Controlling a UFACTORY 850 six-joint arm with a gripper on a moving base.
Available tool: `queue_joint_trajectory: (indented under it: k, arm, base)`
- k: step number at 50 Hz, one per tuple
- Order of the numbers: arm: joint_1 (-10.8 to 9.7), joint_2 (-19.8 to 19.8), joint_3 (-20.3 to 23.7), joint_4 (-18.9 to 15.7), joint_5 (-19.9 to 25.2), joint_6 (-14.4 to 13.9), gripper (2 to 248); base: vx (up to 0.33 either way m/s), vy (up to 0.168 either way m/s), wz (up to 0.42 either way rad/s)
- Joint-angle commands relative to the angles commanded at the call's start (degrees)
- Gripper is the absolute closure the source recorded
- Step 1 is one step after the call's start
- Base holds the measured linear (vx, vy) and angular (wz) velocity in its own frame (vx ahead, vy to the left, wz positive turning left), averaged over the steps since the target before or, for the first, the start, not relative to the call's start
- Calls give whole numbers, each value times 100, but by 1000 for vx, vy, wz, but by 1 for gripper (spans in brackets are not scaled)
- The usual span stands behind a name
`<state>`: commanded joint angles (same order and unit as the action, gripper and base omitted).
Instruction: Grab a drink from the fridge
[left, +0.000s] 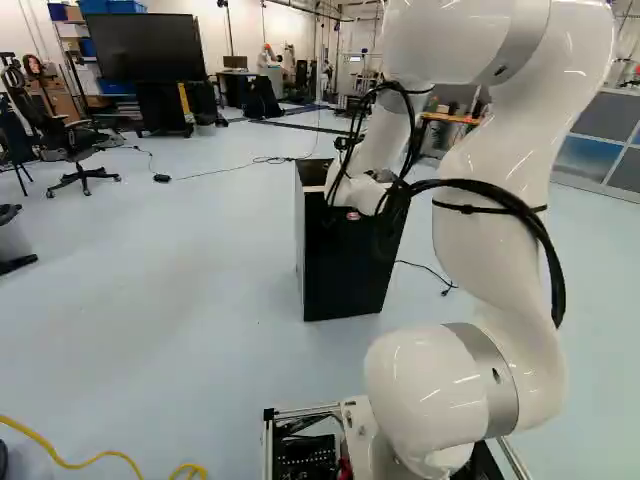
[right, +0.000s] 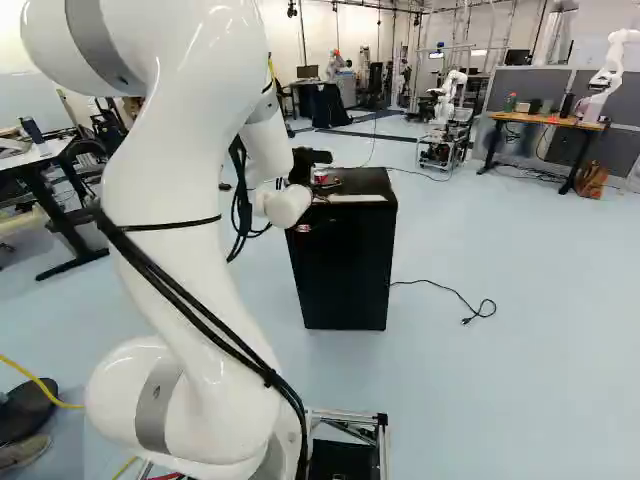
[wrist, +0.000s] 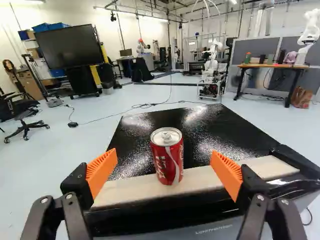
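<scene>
Nearest, the yellow cord (left: 80, 463) is lying on the floor on the left, and the big white arm (left: 500, 230) is leaning out from its base, so its end effector (wrist: 165, 165) is getting to be up high at the fridge (right: 345, 265). The end effector is keeping its two fingers wide apart, and it is holding nothing. Its orange pads (wrist: 101, 170) are facing each other, one on the left and one on the right, I think so they can be squeezing the can from both sides. The red can (wrist: 167, 156) is standing upright on top of the fridge, on the pale strip (wrist: 215, 179) by the near edge. It is looking lined up with the middle of the gap, and neither pad is touching it. Being near the edge is probably making it easy to reach. The next move is likely needing a little push ahead, then a soft squeeze. If one pad is bumping the can first, it could be tipping over. The shiny black top (wrist: 135, 145) is going back behind the can. Far off on the right, a bench (wrist: 272, 66) is holding other things.
</scene>
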<state>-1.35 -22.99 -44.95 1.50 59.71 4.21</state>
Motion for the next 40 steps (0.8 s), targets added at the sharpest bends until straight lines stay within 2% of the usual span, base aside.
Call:
queue_joint_trajectory:
  k: [24,40]
  arm:
    - [22,-648,-487,-236,398,0,3]
    - [-27,-831,-695,-243,413,0,3]
  base:
    - [0,0,0]
    - [0,0,0]
